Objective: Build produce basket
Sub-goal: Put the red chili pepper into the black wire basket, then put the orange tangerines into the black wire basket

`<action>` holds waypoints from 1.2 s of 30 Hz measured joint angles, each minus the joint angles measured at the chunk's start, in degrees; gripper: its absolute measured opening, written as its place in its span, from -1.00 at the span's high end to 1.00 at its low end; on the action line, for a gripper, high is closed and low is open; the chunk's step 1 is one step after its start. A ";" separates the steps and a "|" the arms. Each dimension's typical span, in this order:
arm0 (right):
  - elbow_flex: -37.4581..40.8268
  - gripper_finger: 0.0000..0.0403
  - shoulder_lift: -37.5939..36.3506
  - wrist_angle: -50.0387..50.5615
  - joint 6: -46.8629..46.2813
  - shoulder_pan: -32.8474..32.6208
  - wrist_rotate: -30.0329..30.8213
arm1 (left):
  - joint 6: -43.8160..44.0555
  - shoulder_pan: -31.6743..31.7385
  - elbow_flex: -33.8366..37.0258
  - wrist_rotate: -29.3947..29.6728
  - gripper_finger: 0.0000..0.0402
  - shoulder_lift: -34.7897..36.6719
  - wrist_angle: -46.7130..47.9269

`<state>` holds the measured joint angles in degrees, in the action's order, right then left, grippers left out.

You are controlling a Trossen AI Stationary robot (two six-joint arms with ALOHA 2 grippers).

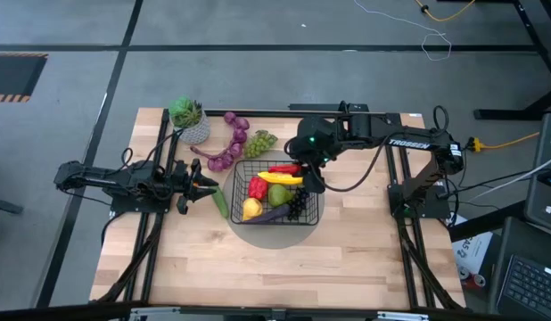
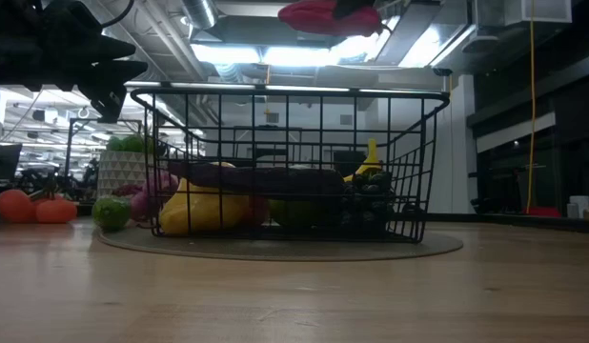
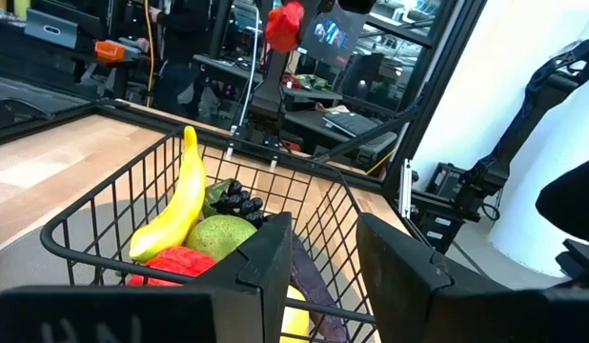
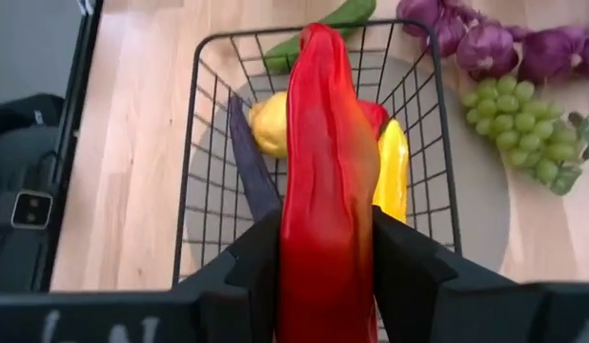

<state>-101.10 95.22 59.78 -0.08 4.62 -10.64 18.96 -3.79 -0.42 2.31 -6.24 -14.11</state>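
- At the counter's left side, we see the left tool held raised beside the basket, its fingers standing partly apart with nothing between them; this arm waits.
- Just left of the basket, a cucumber lies on the counter against the wire wall; we judge it light, rigid and smooth, best taken across its middle.
- Behind, near the white pot with its plant, purple onions and green grapes lie outside the basket; we judge these lumpy clusters less slippery, best pinched across the widest part of the bunch.
- At centre, the basket sits on a round grey mat; its thin stiff wires look light, so a push on the rim could slide it.
- Inside it we count a banana, a green pear, a red pepper, a yellow fruit, an aubergine and black grapes.
- Above the basket's far-right part, the right tool holds a long red pepper; the wrist view shows both fingers pressed on it near one end.
- We judge this pepper hollow, light and glossy, so it may slip or swing; a hold nearer mid-length would steady it.
- The pepper hangs clear over the basket's contents, so we judge it about to be released.
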 joint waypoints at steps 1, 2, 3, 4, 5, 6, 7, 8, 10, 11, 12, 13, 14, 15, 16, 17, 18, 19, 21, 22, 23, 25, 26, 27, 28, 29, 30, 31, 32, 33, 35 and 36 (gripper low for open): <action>0.00 0.33 0.00 -0.40 -0.14 0.02 0.03 | 0.00 0.00 0.02 0.00 0.43 0.00 0.00; 0.00 0.33 0.00 -0.38 0.54 0.02 0.02 | 0.01 -0.01 0.02 -0.02 0.43 0.00 0.00; 0.00 0.32 0.00 -0.38 2.24 0.02 0.04 | 0.02 0.00 0.00 -0.02 0.43 0.00 0.00; 0.00 0.32 0.00 -0.57 3.77 0.02 0.24 | 0.02 -0.02 0.00 -0.02 0.43 -0.02 0.00; 0.00 0.32 0.00 -0.92 4.80 -0.01 0.46 | 0.02 -0.02 0.01 0.00 0.43 0.00 0.00; 0.00 0.32 0.00 -1.37 5.21 -0.01 0.44 | 0.02 0.00 0.02 0.00 0.43 0.00 0.00; 0.00 0.32 0.00 -1.93 5.78 0.00 0.47 | 0.02 -0.01 0.00 -0.01 0.43 0.00 0.00; 0.00 0.32 0.00 -2.23 6.45 -0.02 0.46 | 0.00 -0.02 0.02 -0.01 0.43 -0.01 0.00; 0.00 0.32 0.00 -2.44 6.56 -0.01 0.48 | 0.00 -0.01 0.00 -0.01 0.43 0.00 0.00; 0.00 0.32 0.00 -2.61 6.44 0.00 0.50 | 0.00 -0.01 0.00 -0.02 0.43 -0.01 0.00; 0.00 0.32 0.00 -2.62 6.43 0.00 0.61 | 0.00 0.00 0.02 -0.02 0.43 0.00 0.00; 0.00 0.31 0.00 -2.62 6.41 -0.02 0.88 | 0.00 0.00 0.00 0.00 0.43 0.00 0.00; 0.00 0.30 0.00 -2.62 6.35 -0.12 1.10 | 0.00 0.00 0.00 -0.02 0.43 0.00 0.00; 0.00 0.27 0.00 -2.60 6.30 -0.29 1.14 | 0.00 -0.01 0.00 -0.01 0.43 0.00 -0.01; 0.00 0.23 0.00 -2.64 6.32 -0.43 1.14 | 0.00 -0.01 0.01 -0.02 0.43 0.00 0.00; 0.00 0.19 0.00 -2.72 6.40 -0.71 1.18 | 0.00 -0.01 0.02 -0.02 0.43 0.00 0.00; 0.00 0.15 0.00 -2.91 6.43 -1.00 1.17 | 0.00 -0.02 0.01 0.00 0.43 0.00 0.00; 0.00 0.10 0.00 -3.05 6.44 -1.27 1.13 | 0.00 0.00 0.01 -0.02 0.43 0.00 0.00; 0.00 0.01 0.00 -3.01 6.49 -1.76 1.06 | 0.00 0.00 0.02 -0.02 0.43 0.00 0.00; 0.00 -0.04 0.00 -3.01 6.54 -1.96 0.94 | 0.00 0.00 0.00 0.00 0.43 -0.01 0.00; 0.00 -0.08 0.00 -3.00 6.61 -2.05 0.88 | 0.00 -0.02 0.02 0.00 0.43 0.00 0.00; 0.00 -0.14 0.00 -2.65 6.84 -2.25 0.35 | 0.00 -0.01 0.00 -0.02 0.43 -0.02 0.00; 0.00 -0.15 0.00 -2.36 6.84 -2.23 -0.17 | 0.00 -0.01 0.00 -0.01 0.43 0.00 0.00; 0.00 -0.17 0.00 -2.22 6.80 -2.23 -0.55 | 0.00 -0.01 0.01 -0.01 0.43 -0.01 0.00; 0.00 -0.17 0.00 -2.02 6.70 -2.23 -0.99 | 0.00 0.00 0.01 0.00 0.43 0.00 0.00; 0.00 -0.17 0.00 -1.71 6.68 -2.25 -1.09 | 0.00 0.00 0.01 0.00 0.43 0.00 0.00; 0.00 -0.18 0.00 -1.42 6.75 -2.25 -1.06 | 0.00 0.00 0.01 0.00 0.43 0.00 0.00; 0.00 -0.18 0.00 -1.20 6.80 -2.26 -1.07 | 0.00 0.00 0.01 0.00 0.43 0.00 0.00; 0.00 -0.18 0.00 -0.96 6.80 -2.27 -1.07 | 0.00 -0.02 0.00 -0.02 0.43 0.00 0.00; 0.00 -0.18 0.00 -0.73 6.80 -2.27 -1.07 | 0.00 -0.02 0.00 -0.02 0.43 0.00 0.00; 0.00 -0.18 0.00 -0.47 6.80 -2.25 -1.05 | 0.00 -0.01 0.01 -0.01 0.43 0.00 0.00; 0.00 -0.18 0.00 -0.43 6.80 -2.25 -1.05 | 0.00 -0.01 0.00 -0.01 0.43 -0.01 0.00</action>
<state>-101.10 95.22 59.35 6.72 2.37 -11.68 18.96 -3.80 -0.42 2.29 -6.25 -14.11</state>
